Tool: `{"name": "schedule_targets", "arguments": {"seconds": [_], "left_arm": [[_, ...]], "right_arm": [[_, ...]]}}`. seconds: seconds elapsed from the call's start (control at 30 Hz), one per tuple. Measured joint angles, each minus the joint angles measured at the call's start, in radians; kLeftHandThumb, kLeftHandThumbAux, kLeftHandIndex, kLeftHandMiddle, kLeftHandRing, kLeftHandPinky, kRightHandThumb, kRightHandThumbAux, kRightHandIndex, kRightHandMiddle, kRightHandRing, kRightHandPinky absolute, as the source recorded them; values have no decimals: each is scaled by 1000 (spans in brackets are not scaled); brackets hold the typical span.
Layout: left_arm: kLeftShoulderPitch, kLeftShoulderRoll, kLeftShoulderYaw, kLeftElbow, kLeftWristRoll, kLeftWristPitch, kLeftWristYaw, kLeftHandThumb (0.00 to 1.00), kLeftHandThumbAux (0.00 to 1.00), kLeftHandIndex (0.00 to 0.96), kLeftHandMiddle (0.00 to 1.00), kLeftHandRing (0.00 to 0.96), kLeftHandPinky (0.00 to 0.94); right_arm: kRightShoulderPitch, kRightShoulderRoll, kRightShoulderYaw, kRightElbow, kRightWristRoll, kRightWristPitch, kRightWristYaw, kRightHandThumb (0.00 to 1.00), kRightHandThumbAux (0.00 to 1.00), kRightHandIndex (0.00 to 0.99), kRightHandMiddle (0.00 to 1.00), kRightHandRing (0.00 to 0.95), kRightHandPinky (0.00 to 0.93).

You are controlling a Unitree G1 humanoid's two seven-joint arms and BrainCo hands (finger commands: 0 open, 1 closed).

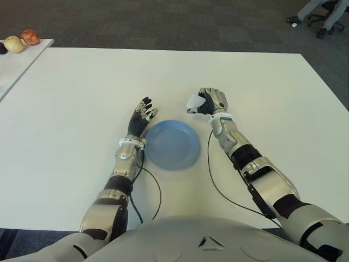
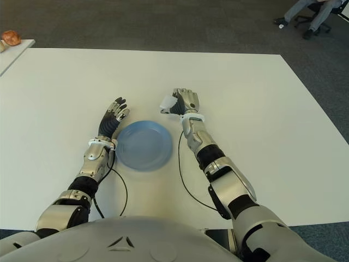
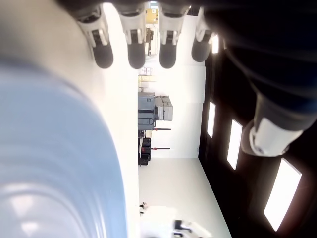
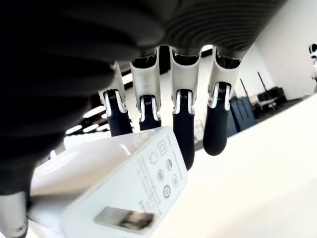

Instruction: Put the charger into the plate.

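The charger (image 4: 114, 188) is clamped in the right robot hand (image 1: 210, 102) just beyond the empty plate (image 1: 169, 144), so placement remains undone, while the left robot hand (image 1: 140, 119) is held open beside the plate's left rim.

White charger (image 4: 116, 191), small grey certification marks and fine print on its side, we can read none of it

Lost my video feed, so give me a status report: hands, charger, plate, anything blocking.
Right hand shut on charger, just beyond the plate. Left hand open, at plate's left rim. Plate holds nothing; path clear.
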Motion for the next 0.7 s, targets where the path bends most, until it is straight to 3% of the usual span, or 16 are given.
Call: {"name": "schedule_targets", "arguments": {"seconds": [0.2, 0.7], "left_arm": [[-6, 2, -1, 12, 0, -7, -4, 0, 529, 78, 108, 113, 143], [-26, 8, 0, 46, 0, -22, -12, 0, 521, 88, 128, 134, 162]], "right_arm": [[60, -3, -12, -162, -4, 39, 64, 951, 659, 384, 493, 524, 811], [124, -18, -18, -317, -9, 63, 153, 953, 658, 382, 506, 529, 827]]}}
